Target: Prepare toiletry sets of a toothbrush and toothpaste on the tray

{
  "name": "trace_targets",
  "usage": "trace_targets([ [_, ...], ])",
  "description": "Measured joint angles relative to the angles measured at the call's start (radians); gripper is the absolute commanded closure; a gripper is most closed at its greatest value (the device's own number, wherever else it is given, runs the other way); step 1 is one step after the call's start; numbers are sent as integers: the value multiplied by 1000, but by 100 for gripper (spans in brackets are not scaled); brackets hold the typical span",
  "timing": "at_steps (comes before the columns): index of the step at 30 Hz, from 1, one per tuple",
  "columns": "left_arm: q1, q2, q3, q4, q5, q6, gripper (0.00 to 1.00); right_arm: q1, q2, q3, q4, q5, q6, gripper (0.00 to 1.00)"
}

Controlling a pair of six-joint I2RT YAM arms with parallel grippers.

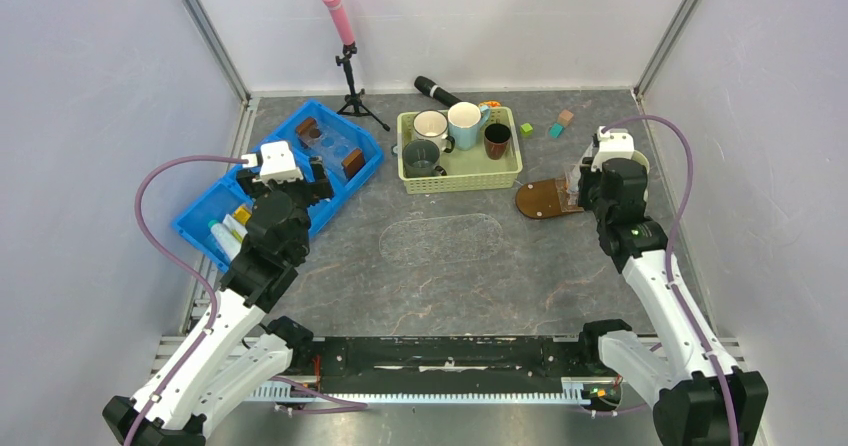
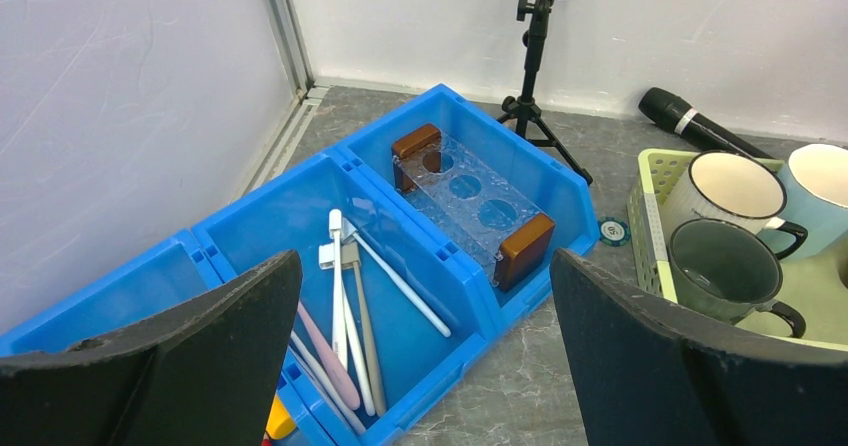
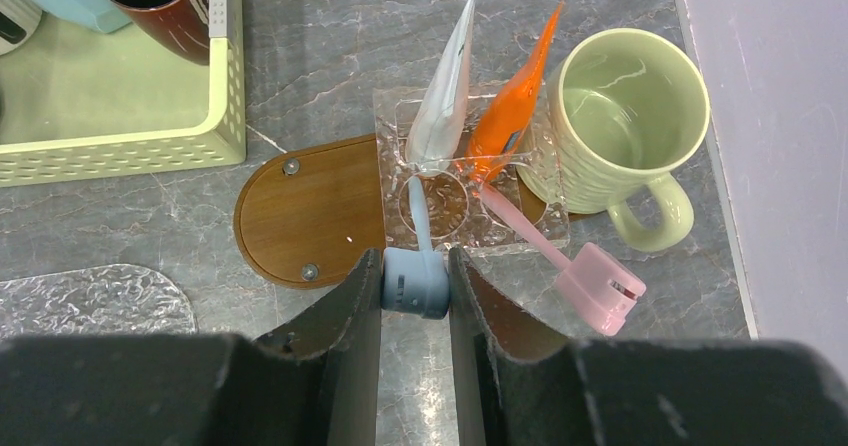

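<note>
The tray is a dark-brown oval board beside the green basket, also in the top view. On it lies a clear holder with a white toothpaste tube and an orange toothpaste tube leaning in it. A pink toothbrush sticks out of it. My right gripper is shut on the capped head of a blue toothbrush whose handle reaches into the holder. My left gripper is open and empty above the blue bin, over several loose toothbrushes.
A pale green mug stands on the tray's right end. The green basket holds several mugs. A clear oval plate lies mid-table. A pink microphone on a tripod, a black microphone and small blocks lie at the back.
</note>
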Motion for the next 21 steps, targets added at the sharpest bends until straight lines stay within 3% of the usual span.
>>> trace_targets([
  [21,6,0,-2,0,0,0,0,0,7,30,-30,2,-11,88],
])
